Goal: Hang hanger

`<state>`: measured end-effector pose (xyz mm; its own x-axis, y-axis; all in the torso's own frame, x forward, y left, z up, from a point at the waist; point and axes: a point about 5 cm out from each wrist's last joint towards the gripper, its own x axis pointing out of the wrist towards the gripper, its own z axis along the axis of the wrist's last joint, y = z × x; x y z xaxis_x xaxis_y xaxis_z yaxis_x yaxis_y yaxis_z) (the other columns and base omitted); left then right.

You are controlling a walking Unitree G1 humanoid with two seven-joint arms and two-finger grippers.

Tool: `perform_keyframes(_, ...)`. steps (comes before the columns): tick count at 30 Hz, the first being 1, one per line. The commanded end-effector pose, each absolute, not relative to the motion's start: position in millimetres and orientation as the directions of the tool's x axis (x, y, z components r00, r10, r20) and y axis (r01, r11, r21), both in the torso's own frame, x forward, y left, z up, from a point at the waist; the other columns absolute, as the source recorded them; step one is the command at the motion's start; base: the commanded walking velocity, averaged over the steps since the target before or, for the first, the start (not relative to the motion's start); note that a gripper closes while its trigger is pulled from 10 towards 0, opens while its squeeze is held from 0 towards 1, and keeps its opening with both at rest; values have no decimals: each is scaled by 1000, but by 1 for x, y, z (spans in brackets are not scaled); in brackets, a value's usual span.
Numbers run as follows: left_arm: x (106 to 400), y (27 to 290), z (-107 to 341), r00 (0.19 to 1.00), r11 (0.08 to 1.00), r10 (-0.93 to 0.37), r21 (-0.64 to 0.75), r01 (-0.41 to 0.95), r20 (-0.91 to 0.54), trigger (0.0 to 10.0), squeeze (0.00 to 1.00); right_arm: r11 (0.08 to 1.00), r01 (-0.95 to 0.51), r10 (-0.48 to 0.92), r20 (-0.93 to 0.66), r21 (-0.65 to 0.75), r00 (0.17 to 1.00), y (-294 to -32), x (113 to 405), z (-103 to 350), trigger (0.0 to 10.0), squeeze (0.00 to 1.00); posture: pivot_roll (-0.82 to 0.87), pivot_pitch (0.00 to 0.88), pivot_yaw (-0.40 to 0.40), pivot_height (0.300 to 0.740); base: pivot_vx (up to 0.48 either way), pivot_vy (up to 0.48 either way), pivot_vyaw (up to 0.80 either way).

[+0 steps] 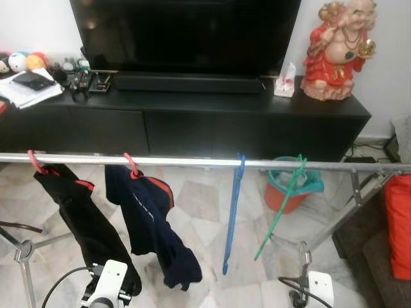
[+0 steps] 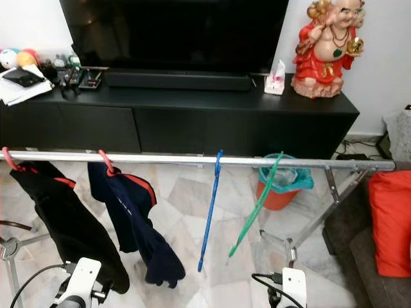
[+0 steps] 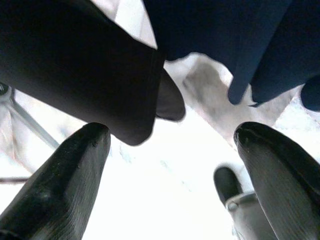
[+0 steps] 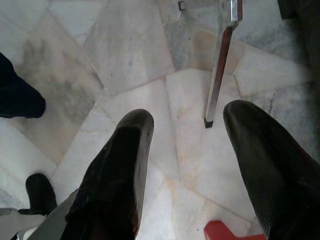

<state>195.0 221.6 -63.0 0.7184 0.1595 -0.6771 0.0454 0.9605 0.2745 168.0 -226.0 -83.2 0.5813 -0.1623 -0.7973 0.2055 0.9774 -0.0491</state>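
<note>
A silver rail (image 1: 192,161) of a drying rack runs across in front of me. On it hang a blue hanger (image 1: 232,212) and a green hanger (image 1: 282,204), both bare and dangling askew. Further left, two pink hooks carry a black garment (image 1: 83,224) and a navy garment (image 1: 151,224). Both my arms are low, under the rail. My left gripper (image 3: 170,145) is open just beneath the hems of the dark garments, with nothing between its fingers. My right gripper (image 4: 187,120) is open over the marble floor, near a rack leg (image 4: 220,65).
A black TV console (image 1: 192,122) with a TV stands behind the rack, a red statue (image 1: 337,51) on its right end. An orange bucket (image 1: 286,189) with a teal liner sits on the floor. A red cushion (image 1: 399,224) lies at the right edge.
</note>
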Motion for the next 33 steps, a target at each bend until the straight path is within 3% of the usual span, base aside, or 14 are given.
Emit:
perform_keyframes(1, 188, 221, -70, 667, 965, 178, 260, 25, -724, 10000, 0, 977, 202, -167, -805, -60, 569, -227, 167, -84, 10000, 0, -96, 0, -42, 740, 0, 0, 0)
perform_keyframes(5, 187, 215, -74, 637, 969, 149, 239, 58, -757, 10000, 0, 977, 203, -168, -807, -62, 566, -227, 167, -84, 10000, 0, -102, 0, -38, 740, 0, 0, 0)
perform_keyframes(9, 192, 216, -73, 619, 980, 177, 196, -38, -765, 10000, 0, 979, 193, -169, -811, -71, 561, -226, 166, -84, 10000, 0, -108, 0, -33, 740, 0, 0, 0)
perform_keyframes(14, 194, 213, -73, 619, 981, 171, 191, -35, -767, 10000, 0, 979, 191, -165, -812, -68, 560, -225, 166, -85, 10000, 0, -111, 0, -29, 740, 0, 0, 80)
perform_keyframes(33, 175, 216, -83, 563, 979, 189, 200, -43, -804, 10000, 0, 976, 213, -158, -814, -43, 559, -220, 164, -86, 10000, 0, -126, 0, -5, 740, 0, 0, 42)
